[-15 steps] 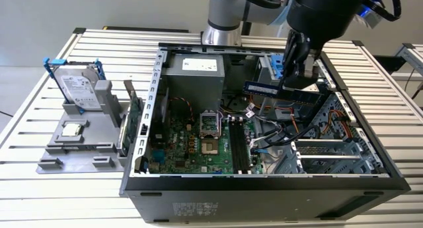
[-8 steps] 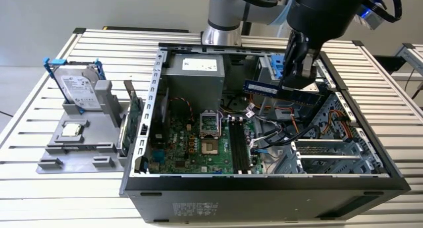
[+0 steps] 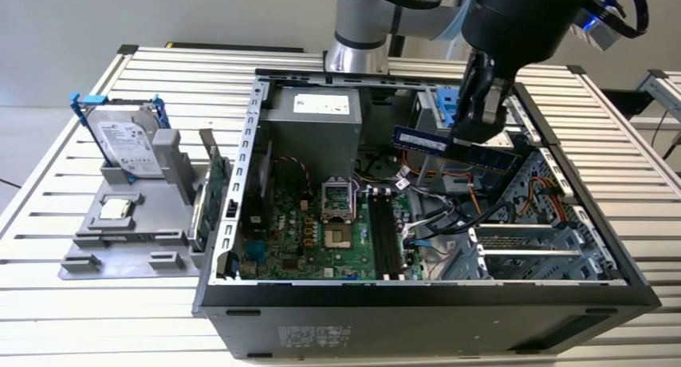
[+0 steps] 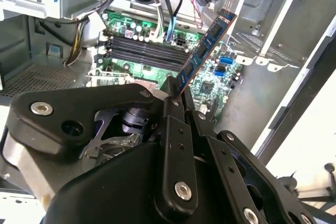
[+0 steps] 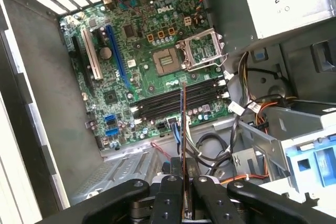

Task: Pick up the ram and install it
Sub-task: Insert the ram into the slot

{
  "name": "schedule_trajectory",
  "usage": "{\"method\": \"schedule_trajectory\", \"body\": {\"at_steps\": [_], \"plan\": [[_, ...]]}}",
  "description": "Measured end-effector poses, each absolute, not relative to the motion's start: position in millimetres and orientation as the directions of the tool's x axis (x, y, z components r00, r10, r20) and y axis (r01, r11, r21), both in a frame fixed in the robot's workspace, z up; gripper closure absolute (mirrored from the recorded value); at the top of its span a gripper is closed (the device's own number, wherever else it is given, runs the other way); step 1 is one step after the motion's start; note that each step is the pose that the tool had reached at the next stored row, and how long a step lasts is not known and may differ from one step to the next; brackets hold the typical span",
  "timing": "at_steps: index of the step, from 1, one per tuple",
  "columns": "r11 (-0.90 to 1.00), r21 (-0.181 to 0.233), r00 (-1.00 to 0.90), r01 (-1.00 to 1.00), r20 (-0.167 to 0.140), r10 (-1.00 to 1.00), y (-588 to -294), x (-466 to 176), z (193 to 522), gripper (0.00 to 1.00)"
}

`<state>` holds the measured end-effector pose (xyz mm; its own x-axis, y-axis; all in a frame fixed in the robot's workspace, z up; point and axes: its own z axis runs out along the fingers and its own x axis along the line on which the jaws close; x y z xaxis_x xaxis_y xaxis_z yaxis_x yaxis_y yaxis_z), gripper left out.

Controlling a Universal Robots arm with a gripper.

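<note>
Gripper (image 3: 471,132) closed on the middle of the ram (image 3: 426,140). The stick juts out past the fingertips and is held in the air above the open computer case (image 3: 426,291). In the first wrist view it appears edge-on beyond the gripper. The black memory slots (image 5: 157,106) on the motherboard (image 5: 131,51) lie farther off past it, apart from the stick.

The gripper (image 3: 474,137), clamped on the ram (image 3: 426,141), hangs in free air above the open case (image 3: 426,303). The memory slots (image 3: 385,233) lie uncovered from above. Loose cables (image 3: 438,222) crowd their side toward the exterior view's right; the grey power supply (image 3: 314,120) stands beyond their far end.
</note>
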<state>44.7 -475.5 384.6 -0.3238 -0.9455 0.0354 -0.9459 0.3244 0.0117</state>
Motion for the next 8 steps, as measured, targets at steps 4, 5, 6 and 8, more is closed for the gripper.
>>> {"method": "schedule_trajectory", "body": {"at_steps": [4, 5, 6, 8], "plan": [[0.353, 0.012, -0.352, -0.936, 0.035, -0.935, -475.5, 44.7, 384.6, 1.00], [0.361, 0.012, -0.360, -0.933, 0.035, -0.932, -475.5, 44.7, 384.6, 1.00], [0.369, 0.012, -0.368, -0.929, 0.035, -0.929, -475.5, 44.7, 384.6, 1.00], [0.385, 0.012, -0.384, -0.923, 0.035, -0.923, -475.5, 44.7, 384.6, 1.00]]}}
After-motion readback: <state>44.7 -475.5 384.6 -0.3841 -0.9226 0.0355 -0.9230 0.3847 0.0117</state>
